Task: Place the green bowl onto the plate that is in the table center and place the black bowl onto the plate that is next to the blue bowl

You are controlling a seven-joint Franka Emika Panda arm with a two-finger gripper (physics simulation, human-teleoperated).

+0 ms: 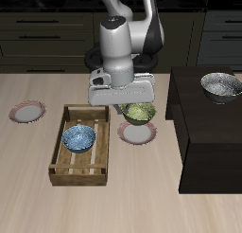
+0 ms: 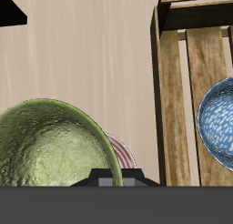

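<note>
My gripper [image 1: 129, 106] is shut on the rim of the green bowl [image 1: 141, 112] and holds it just above the pink-rimmed plate [image 1: 137, 134] in the table center. In the wrist view the green bowl [image 2: 50, 146] fills the space beside my fingers [image 2: 109, 178], and a sliver of the plate [image 2: 125, 155] shows under it. The blue bowl [image 1: 78, 136] lies inside a wooden crate [image 1: 62, 165]; it also shows in the wrist view [image 2: 215, 123]. A second plate [image 1: 27, 112] lies on the far side of the crate. The black bowl [image 1: 220, 84] stands on a dark cabinet.
The dark cabinet [image 1: 203, 133] is a tall block at the table's edge, close to the center plate. The wooden crate's wall [image 2: 173, 91] runs close beside the held bowl. Dark kitchen cupboards line the back.
</note>
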